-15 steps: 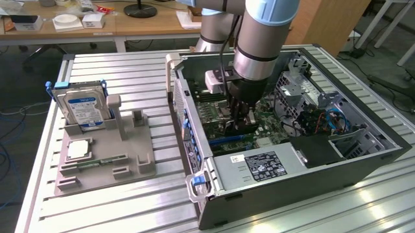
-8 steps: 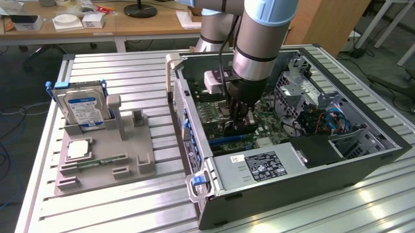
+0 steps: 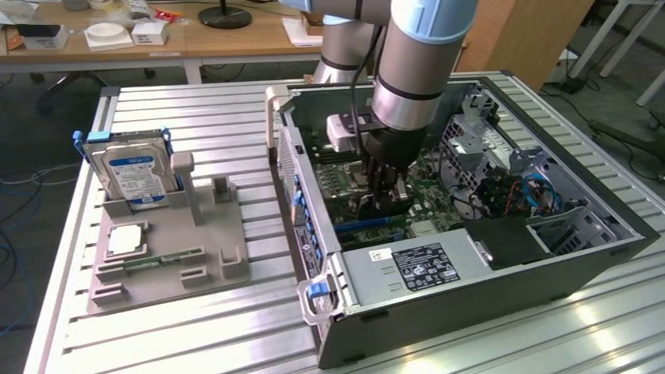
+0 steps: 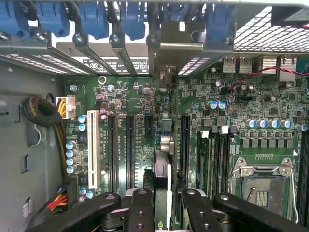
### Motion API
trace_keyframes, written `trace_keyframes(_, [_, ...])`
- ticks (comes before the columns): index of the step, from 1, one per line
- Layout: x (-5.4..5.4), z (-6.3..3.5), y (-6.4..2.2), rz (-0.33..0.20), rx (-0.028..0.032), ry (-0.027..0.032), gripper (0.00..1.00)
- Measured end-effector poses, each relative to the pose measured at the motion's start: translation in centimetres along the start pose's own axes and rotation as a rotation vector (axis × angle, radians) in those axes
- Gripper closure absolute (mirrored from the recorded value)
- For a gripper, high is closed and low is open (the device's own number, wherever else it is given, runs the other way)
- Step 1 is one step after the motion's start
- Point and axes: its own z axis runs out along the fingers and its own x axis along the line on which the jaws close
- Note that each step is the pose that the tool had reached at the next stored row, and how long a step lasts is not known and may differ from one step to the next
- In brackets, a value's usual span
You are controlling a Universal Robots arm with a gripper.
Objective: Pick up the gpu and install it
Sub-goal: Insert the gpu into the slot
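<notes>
Green-edged and seen edge-on, the gpu (image 4: 162,169) stands low in the frame's centre, long axis running toward its silver bracket at the case's rear slots, pinched in the claw (image 4: 162,203) above the motherboard (image 4: 120,101).

The gripper (image 4: 163,203) hangs over the motherboard (image 4: 145,101) inside the computer case (image 4: 29,140), its black fingers (image 4: 141,208) closed on the gpu (image 4: 162,169), which is seen edge-on as a thin upright card running between them toward the rear slot brackets (image 4: 96,46). The card's silver end bracket (image 4: 170,48) stands against the row of blue retaining clips (image 4: 94,19). Black expansion slots (image 4: 130,145) lie on both sides of the card, with a white slot (image 4: 93,147) farther off. The open CPU socket (image 4: 263,186) sits beyond the memory slots (image 4: 212,154), and a bundle of yellow and black cables (image 4: 43,113) curls near the case wall
</notes>
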Motion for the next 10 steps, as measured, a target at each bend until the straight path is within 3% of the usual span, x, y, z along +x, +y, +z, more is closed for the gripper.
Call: trace_keyframes(10, [0.01, 0.33, 0.02, 0.0, -0.0002, 0.0003, 0.74])
